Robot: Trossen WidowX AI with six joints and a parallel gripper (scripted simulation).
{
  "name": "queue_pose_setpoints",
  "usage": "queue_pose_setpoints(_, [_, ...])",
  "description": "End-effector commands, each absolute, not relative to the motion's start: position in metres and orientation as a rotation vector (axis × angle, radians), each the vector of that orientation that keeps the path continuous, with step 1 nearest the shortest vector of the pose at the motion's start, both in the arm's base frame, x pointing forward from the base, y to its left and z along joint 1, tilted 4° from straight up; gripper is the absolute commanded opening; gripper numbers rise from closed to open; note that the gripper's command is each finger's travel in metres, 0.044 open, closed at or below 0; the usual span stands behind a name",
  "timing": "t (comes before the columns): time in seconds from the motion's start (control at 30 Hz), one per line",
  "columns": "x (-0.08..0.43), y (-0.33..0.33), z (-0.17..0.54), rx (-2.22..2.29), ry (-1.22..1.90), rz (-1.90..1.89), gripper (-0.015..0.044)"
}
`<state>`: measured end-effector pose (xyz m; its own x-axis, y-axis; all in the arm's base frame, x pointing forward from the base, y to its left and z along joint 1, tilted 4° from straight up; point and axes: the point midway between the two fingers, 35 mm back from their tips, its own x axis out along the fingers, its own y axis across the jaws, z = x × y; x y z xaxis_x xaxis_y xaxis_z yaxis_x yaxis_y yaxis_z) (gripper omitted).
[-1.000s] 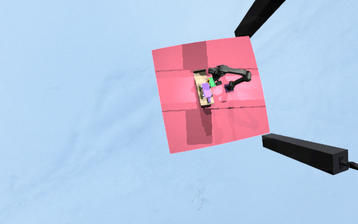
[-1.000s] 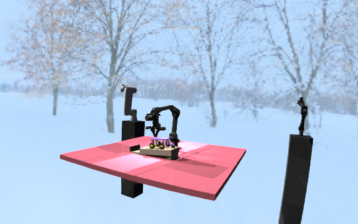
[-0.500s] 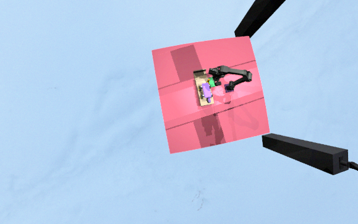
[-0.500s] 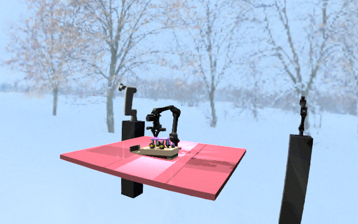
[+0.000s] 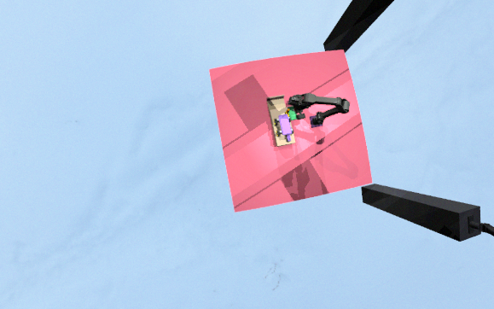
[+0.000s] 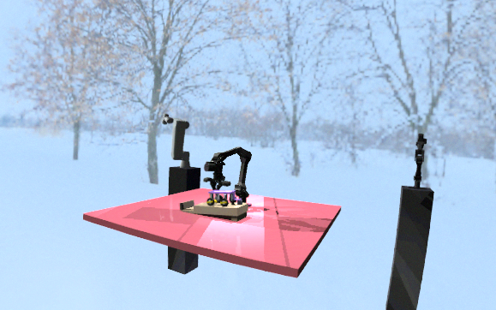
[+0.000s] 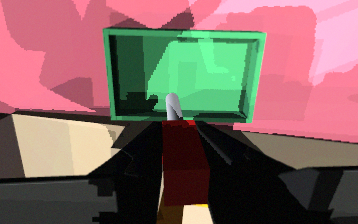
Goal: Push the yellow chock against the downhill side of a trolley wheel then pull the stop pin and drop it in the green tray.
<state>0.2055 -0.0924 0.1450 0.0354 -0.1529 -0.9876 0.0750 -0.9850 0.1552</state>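
Note:
My gripper is shut on the red head of the stop pin. The pin's grey shaft points toward the green tray in the wrist view, clear of the ramp. The tray is empty inside. The purple trolley stands near the uphill end of the ramp. The yellow chock with its orange handle is at the trolley's downhill end, on the tray side. Contact with the wheel is too small to tell.
The ramp has a raised end stop at its low end. The tray stands beside the ramp on the pink table. My arm arches over from its base on the tray side. Black pedestals stand off the table.

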Motion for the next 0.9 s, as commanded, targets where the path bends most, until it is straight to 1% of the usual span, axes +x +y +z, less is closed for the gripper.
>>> queue_pose_setpoints(0.0, [0.206, -0.097, 0.136, 2.11, -0.154, -2.034, 0.0])
queue_pose_setpoints(0.47, [0.208, -0.122, 0.097, 2.095, -0.187, -2.015, 0.0])
queue_pose_setpoints(0.63, [0.208, -0.123, 0.095, 2.095, -0.187, -2.015, 0.0])
queue_pose_setpoints(0.87, [0.208, -0.12, 0.094, 2.095, -0.187, -2.015, 0.0184])
